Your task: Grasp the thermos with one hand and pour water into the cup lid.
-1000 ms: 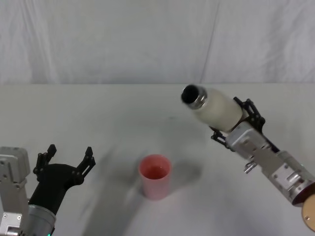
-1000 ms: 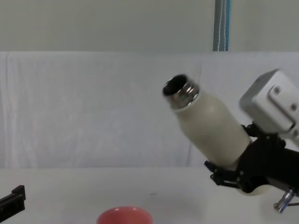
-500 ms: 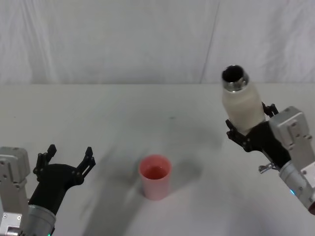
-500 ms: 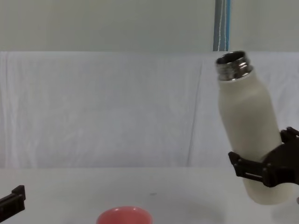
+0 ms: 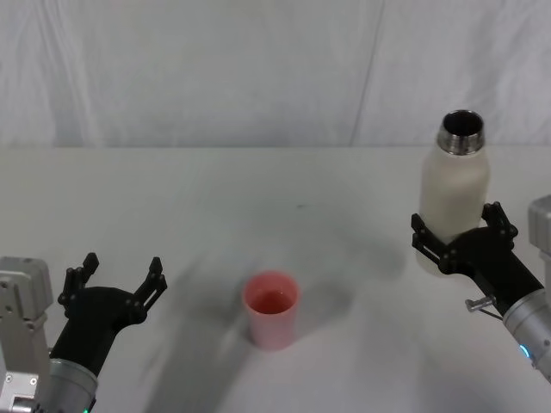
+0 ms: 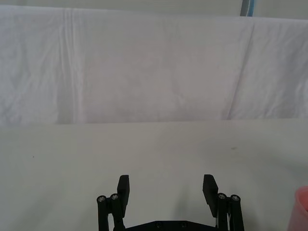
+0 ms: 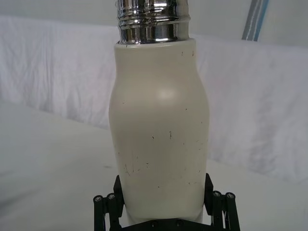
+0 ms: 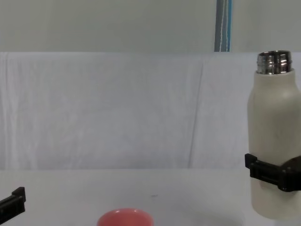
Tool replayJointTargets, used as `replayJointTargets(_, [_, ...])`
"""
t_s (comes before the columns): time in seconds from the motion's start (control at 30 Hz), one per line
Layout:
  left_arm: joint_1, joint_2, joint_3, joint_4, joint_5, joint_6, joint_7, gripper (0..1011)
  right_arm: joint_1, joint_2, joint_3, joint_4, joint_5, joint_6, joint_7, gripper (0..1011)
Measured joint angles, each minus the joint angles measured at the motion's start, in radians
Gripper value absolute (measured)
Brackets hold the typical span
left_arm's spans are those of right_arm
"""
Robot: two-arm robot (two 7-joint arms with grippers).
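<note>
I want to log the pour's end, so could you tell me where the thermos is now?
The thermos is upright on the robot's right in the head view, gripped by the right hand, well right of the cup lid.

This looks like a robot test bench in a lab or studio, not a lived-in room. A white cloth backdrop (image 5: 215, 77) hangs in loose vertical folds behind the white table (image 5: 284, 185), closing off the room behind. In the chest view the cloth stops partway up a plain pale wall (image 8: 103, 23), where a thin blue vertical strip (image 8: 223, 26) runs upward. The tabletop is bare and uniform apart from one small dark speck (image 5: 300, 206). On it sits a single salmon-pink cup lid (image 5: 272, 308), and a cream thermos (image 5: 454, 200) is held above the table, with black robot grippers on both sides.
</note>
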Motion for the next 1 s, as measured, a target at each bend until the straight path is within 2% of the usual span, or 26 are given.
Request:
replayJointTargets(0.57, [0.0,0.0,0.0,0.0,0.0,0.0,0.0,1001,-0.013,-0.017,0.007,0.026,0.12,0.019,0.0,951])
replayJointTargets(0.73, [0.0,0.0,0.0,0.0,0.0,0.0,0.0,1001,0.004,-0.027,0.002,0.061,0.149,0.016,-0.001,951])
replayJointTargets(1.0, [0.0,0.0,0.0,0.0,0.0,0.0,0.0,1001,0.054,-0.034,-0.019,0.133,0.156,-0.004,-0.002,951])
